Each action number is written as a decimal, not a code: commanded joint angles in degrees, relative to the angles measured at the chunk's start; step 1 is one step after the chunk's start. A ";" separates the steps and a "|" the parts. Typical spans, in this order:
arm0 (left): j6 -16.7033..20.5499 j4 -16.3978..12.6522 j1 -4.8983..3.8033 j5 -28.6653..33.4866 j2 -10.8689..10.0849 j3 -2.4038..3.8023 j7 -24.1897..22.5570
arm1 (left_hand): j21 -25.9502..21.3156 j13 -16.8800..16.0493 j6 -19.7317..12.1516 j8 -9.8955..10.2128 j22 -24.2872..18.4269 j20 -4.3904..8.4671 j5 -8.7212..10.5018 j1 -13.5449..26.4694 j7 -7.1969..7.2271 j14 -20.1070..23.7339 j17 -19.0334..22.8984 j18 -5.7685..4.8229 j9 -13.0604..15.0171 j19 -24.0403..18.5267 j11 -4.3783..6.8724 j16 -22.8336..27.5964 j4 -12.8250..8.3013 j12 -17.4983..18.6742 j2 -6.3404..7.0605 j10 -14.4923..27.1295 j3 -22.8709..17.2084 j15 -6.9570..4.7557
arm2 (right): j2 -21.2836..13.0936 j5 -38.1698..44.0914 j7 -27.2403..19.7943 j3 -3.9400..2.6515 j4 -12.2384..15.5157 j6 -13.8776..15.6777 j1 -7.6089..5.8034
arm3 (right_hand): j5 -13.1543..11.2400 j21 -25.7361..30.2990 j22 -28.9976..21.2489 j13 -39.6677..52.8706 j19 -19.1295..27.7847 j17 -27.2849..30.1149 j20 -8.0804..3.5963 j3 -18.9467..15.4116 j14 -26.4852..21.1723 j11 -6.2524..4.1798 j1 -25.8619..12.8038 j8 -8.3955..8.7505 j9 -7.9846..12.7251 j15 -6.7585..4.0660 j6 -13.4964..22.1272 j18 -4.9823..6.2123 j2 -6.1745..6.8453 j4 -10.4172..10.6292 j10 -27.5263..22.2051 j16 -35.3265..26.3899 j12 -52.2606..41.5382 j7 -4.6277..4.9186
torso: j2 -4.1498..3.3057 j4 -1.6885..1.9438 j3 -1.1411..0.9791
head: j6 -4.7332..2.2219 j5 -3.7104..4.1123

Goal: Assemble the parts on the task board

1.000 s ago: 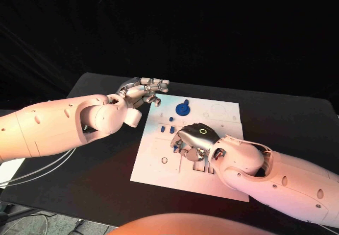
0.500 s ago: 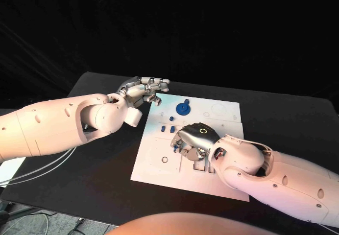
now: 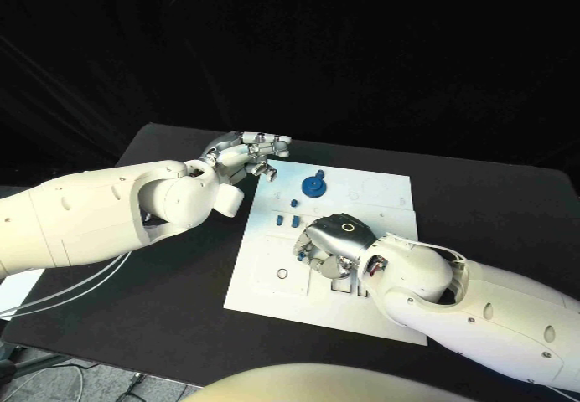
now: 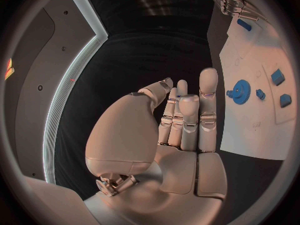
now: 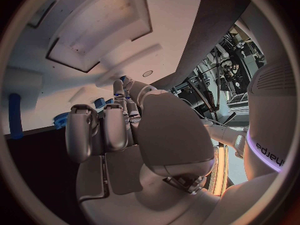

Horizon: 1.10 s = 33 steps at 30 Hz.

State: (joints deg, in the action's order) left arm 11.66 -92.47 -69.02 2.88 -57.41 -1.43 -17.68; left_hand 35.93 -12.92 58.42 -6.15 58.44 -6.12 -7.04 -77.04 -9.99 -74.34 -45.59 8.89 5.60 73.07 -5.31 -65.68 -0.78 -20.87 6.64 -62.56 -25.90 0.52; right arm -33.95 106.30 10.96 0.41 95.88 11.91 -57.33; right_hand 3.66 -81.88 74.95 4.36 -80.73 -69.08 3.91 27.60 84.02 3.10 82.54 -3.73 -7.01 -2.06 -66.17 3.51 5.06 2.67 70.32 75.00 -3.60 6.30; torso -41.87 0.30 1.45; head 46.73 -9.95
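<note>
On task board (image 3: 272, 280): blue gear (image 3: 314, 185) | L hand (image 3: 248, 154) empty, fingers apart | R hand (image 3: 328, 245) grip unclear

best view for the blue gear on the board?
Left wrist view: the blue gear sits unobstructed on the task board, teeth visible. Head view shows it whole but smaller. Right wrist view catches just a sliver past the right hand.

The left hand (image 3: 246, 154) is raised at the end of its white arm, fingers loosely curled with nothing in them. The right hand (image 3: 328, 243) points palm down, fingers bent under it; any grip is hidden.
</note>
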 commanded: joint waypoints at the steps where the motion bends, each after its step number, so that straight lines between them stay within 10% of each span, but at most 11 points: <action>1: -1.25 -0.05 -0.03 -0.18 0.12 0.03 -0.18 | -0.21 -0.05 -0.47 -0.23 -0.05 -0.08 -0.29 0.21 -0.03 0.33 0.05 0.60 -0.10 -0.26 0.04 0.38 0.01 -0.20 -0.39 0.56 0.38 0.01 | -0.03 0.31 0.00 0.05 0.00 -1.34 0.07 | 0.12 0.15 3.31 0.00 0.08 0.10 0.48 -0.05 2.67 0.17 -0.42 -0.20 -0.03 0.34 0.03 -0.42 -0.03 -0.25 0.09 0.10 -0.09 0.41 | -0.02 -0.03 0.00 | 0.08 -0.03; 13: -1.29 -0.02 -0.03 -0.20 0.18 0.03 -0.11 | -0.29 -0.07 -0.50 -0.23 -0.10 -0.09 -0.28 0.23 -0.05 0.33 0.03 0.61 -0.11 -0.28 0.02 0.36 0.01 -0.25 -0.38 0.62 0.42 0.02 | 0.13 0.63 1.28 0.05 -0.23 -2.74 0.07 | 0.00 0.45 2.91 -0.31 0.46 0.43 0.77 -0.18 2.57 0.43 -1.15 0.10 0.06 0.74 0.63 -0.31 0.19 -0.23 -0.53 -0.07 0.09 0.64 | -0.04 -0.02 0.01 | 0.30 -0.21; 22: -1.42 -0.08 -0.03 -0.25 0.17 0.03 0.04 | -0.39 -0.09 -0.56 -0.24 -0.16 -0.10 -0.27 0.26 -0.07 0.39 0.17 0.62 -0.13 -0.30 0.00 0.40 0.01 -0.34 -0.37 0.72 0.47 0.04 | 0.82 0.91 3.08 0.09 -0.95 -2.24 0.05 | 0.12 2.14 0.75 -0.87 2.34 1.84 2.44 -1.16 2.14 2.50 -3.72 0.30 1.33 2.95 5.62 0.25 1.90 0.40 -6.73 -0.81 0.08 1.83 | -0.03 0.02 0.01 | 0.38 -0.19; 33: -1.63 0.01 -0.03 -0.30 0.07 0.03 0.25 | -0.66 -0.12 -0.67 -0.24 -0.33 -0.13 -0.25 0.36 -0.11 0.47 0.30 0.66 -0.16 -0.38 -0.05 0.44 0.04 -0.46 -0.34 0.90 0.59 0.08 | 0.75 1.08 3.04 0.14 -0.93 -0.59 0.05 | 0.11 3.06 -0.39 -0.81 3.27 2.41 3.18 -1.72 1.91 3.23 -3.83 0.24 1.99 3.52 7.43 0.57 2.28 0.05 -9.40 -1.07 -0.19 1.05 | 0.03 0.03 0.03 | 0.44 -0.18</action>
State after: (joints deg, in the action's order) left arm 11.23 -92.40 -69.02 2.82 -57.39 -1.43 -17.34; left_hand 35.62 -12.96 58.21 -6.15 58.15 -6.12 -7.04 -77.04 -10.20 -74.34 -45.38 8.89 5.49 73.07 -5.31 -65.46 -0.78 -21.15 6.64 -62.14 -25.58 0.52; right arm -33.06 106.52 12.90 0.46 95.14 11.31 -57.38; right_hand 3.68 -79.22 74.63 3.55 -77.75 -66.69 6.88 26.32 83.92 6.35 78.92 -3.76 -5.08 1.14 -59.15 3.51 7.00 2.69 61.30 74.24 -3.87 7.36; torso -41.85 0.30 1.49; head 47.18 -10.15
